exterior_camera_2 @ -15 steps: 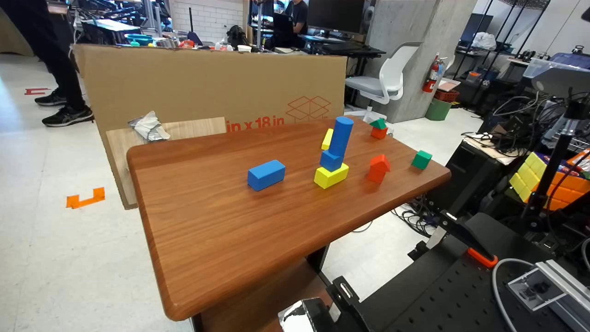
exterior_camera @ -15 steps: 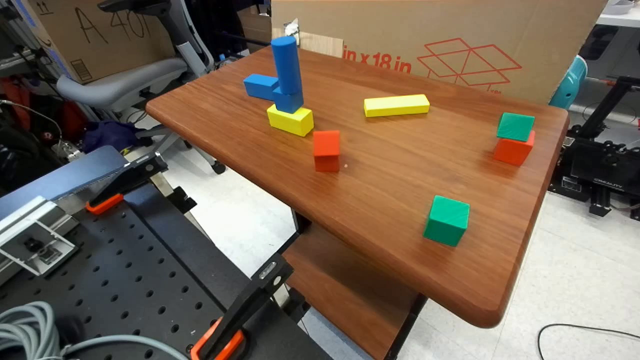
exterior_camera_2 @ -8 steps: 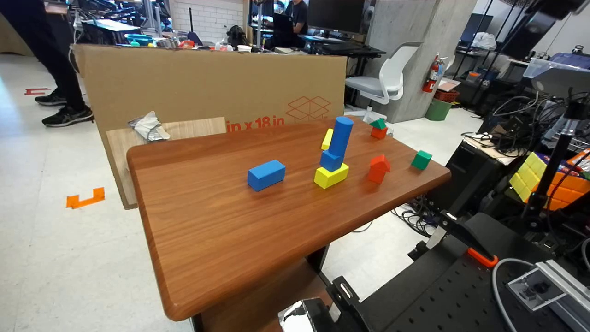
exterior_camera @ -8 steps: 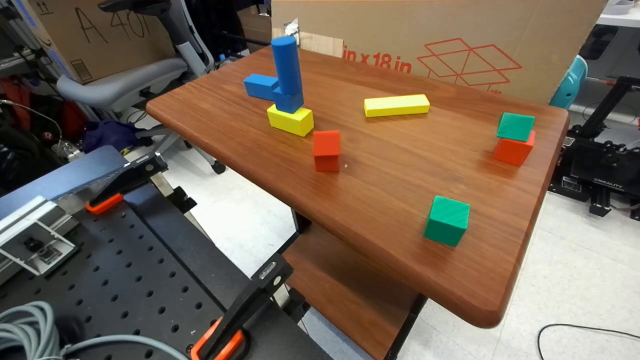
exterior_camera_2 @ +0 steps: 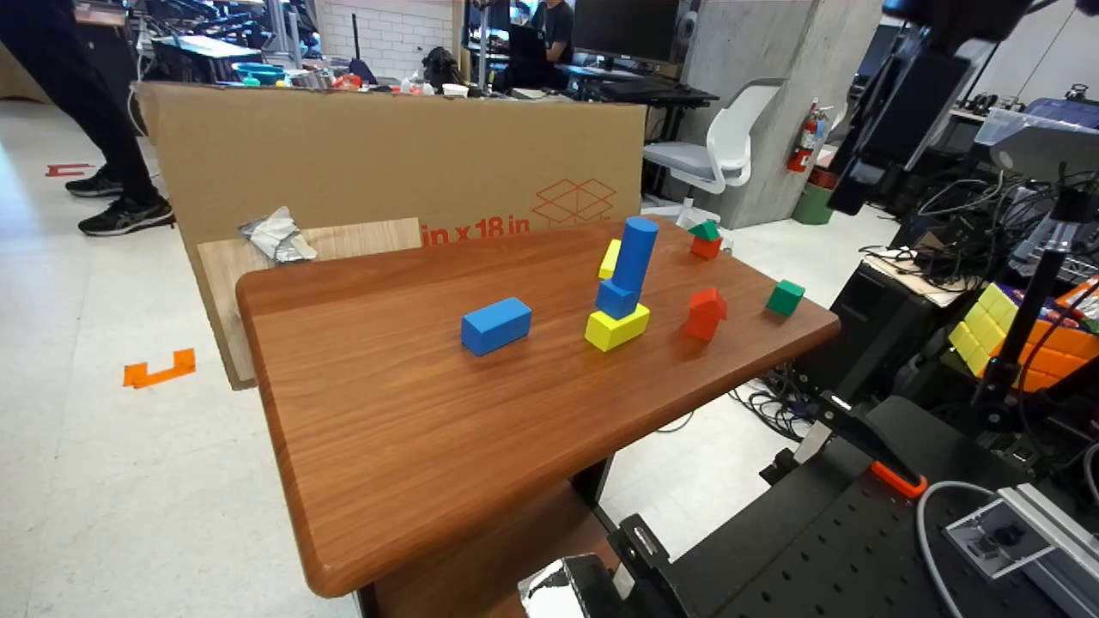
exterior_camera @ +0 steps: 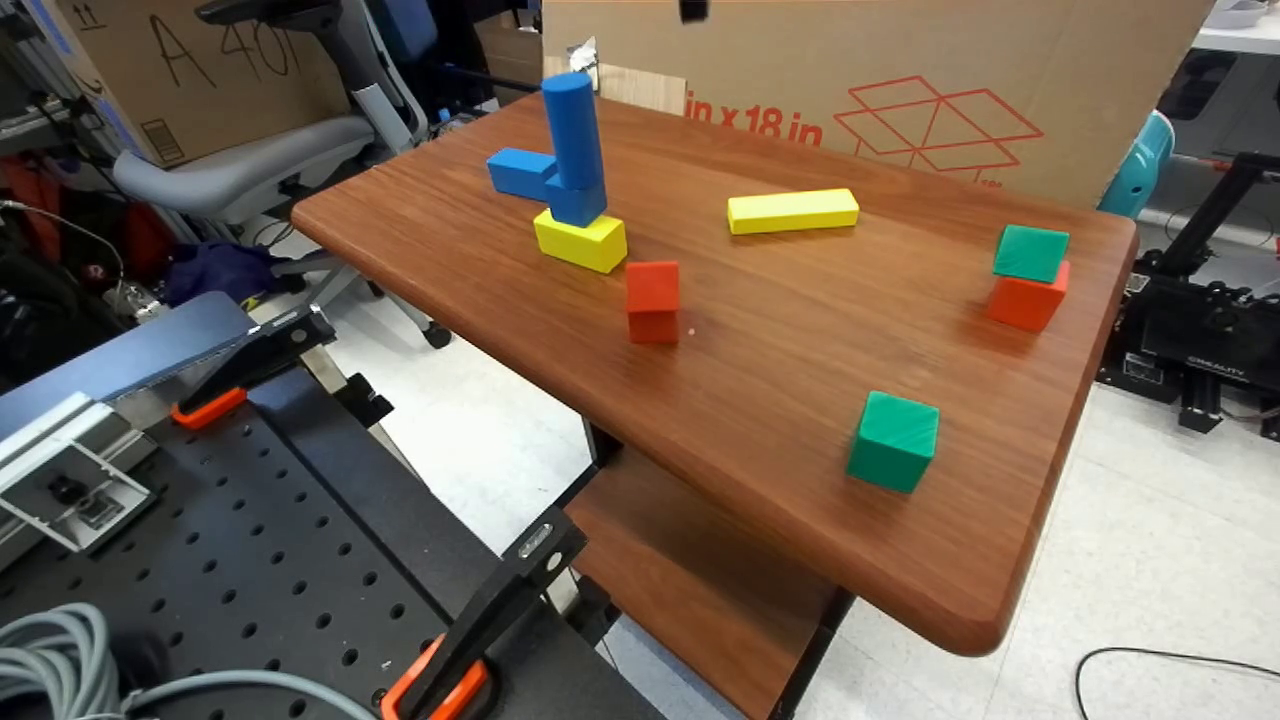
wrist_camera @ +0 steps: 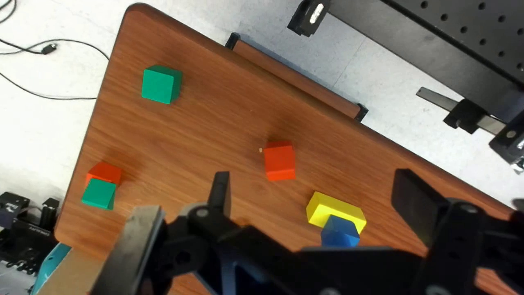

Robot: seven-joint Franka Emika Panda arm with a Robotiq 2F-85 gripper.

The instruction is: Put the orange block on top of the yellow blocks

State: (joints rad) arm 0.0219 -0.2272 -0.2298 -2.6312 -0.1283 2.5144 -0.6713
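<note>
Backing the brown tabletop [exterior_camera: 770, 360] and yellow bar [exterior_camera: 793, 212], printed cardboard [exterior_camera: 860, 60].

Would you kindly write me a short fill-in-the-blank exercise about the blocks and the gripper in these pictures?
1. The tall blue cylinder rests on a small block coloured ____.
2. Near a corner of the table, an orange-red block supports a second block coloured ____.
3. The long flat bar lying near the cardboard is coloured ____.
4. Seen in the wrist view, the gripper stands wide ____.

Missing words: blue; green; yellow; open.
</note>
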